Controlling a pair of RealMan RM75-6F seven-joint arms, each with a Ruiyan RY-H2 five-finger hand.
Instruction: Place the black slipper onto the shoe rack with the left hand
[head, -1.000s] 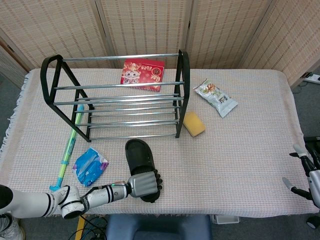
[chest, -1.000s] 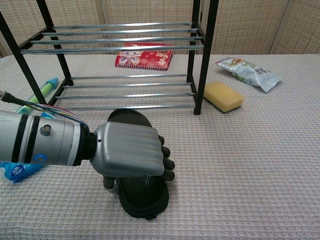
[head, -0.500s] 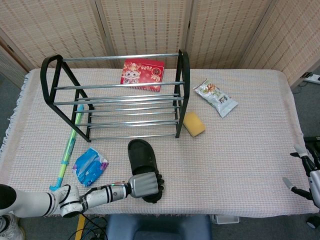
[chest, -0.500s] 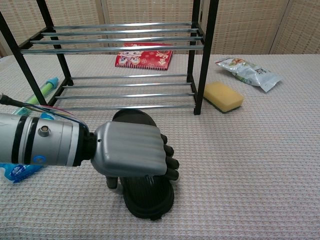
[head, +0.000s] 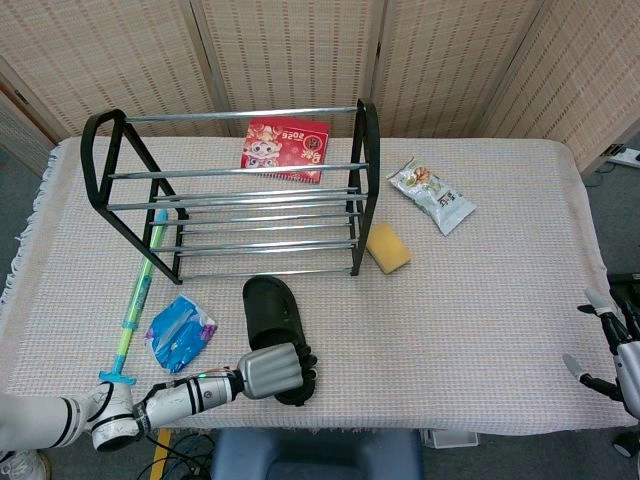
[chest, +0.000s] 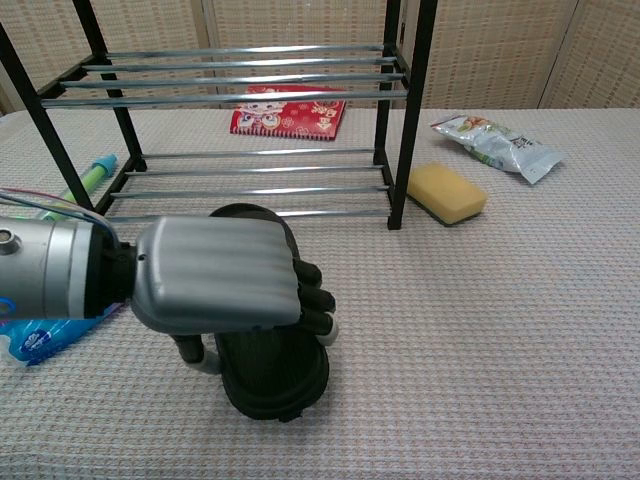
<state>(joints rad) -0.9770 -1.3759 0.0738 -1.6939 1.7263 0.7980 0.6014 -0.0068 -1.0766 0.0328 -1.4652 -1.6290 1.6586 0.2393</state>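
The black slipper (head: 272, 315) (chest: 270, 375) is held just above the cloth in front of the shoe rack (head: 232, 190) (chest: 250, 90), its toe end pointing toward the rack. My left hand (head: 272, 372) (chest: 220, 275) grips the slipper's heel end, fingers curled over one side and thumb under the other. In the chest view the hand covers most of the slipper's middle. My right hand (head: 612, 345) hangs past the table's right edge with fingers apart, holding nothing.
A yellow sponge (head: 387, 247) (chest: 446, 193) lies right of the rack. A snack packet (head: 431, 195) (chest: 495, 143) is at the far right, a red booklet (head: 286, 148) behind the rack. A blue packet (head: 180, 331) and a green-blue stick (head: 137, 295) lie to the left.
My left hand has shifted left with the slipper, which was lifted and turned slightly so its toe now sits closer to the rack's front.
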